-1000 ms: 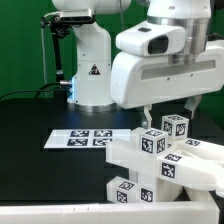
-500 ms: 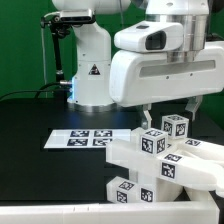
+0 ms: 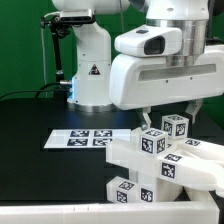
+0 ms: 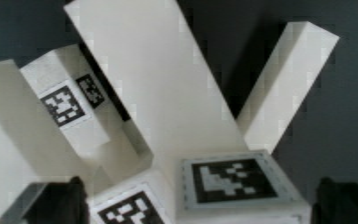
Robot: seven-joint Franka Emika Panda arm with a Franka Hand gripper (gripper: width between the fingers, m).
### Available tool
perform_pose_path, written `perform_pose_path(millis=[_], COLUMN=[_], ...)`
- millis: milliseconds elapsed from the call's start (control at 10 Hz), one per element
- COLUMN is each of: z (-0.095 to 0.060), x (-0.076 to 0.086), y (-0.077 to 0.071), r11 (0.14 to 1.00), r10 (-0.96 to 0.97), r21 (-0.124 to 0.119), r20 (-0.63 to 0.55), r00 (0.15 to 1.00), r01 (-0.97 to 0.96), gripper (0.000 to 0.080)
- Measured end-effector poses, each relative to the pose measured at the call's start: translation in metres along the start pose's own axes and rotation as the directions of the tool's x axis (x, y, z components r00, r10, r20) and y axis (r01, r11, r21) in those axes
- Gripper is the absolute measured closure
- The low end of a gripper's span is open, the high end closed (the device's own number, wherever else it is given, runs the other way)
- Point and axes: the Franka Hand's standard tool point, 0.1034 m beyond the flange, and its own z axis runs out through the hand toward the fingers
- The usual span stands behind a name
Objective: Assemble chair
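White chair pieces (image 3: 160, 150) bear black-and-white square tags; table (image 3: 40, 115) black.

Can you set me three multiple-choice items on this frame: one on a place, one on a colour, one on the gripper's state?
1. Where does the thin flat white marker board lie?
A. On the black table, toward the exterior view's left of the parts
B. On top of the parts
C. In the gripper

2. What colour are the small blocky plastic chair parts?
A. Black
B. White
C. Red

3. How does the big white robot gripper stand?
A. Shut on a post
B. Open above the parts
C. Out of view

Answers: 1 A, it lies flat on the table; 2 B, all white with black tags; 3 B, fingers spread, a white block between them.
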Motion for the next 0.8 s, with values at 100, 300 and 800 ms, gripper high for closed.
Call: perform_pose_path(millis=[100,300,800], z=[0.001,0.0025,0.0025], x=[0.0003,-0.0005,-0.0006], y=[0.0001,0.0001,0.0003], r11=[1.0,1.0,0.998], r10=[0.001,0.006,0.062], r21=[0.0,0.0,0.001], r20=[0.001,0.004,0.003], r00=[1.0,1.0,0.998], r01=[-0.001,-0.006,-0.062], gripper=[0.0315,0.0451,0.0522])
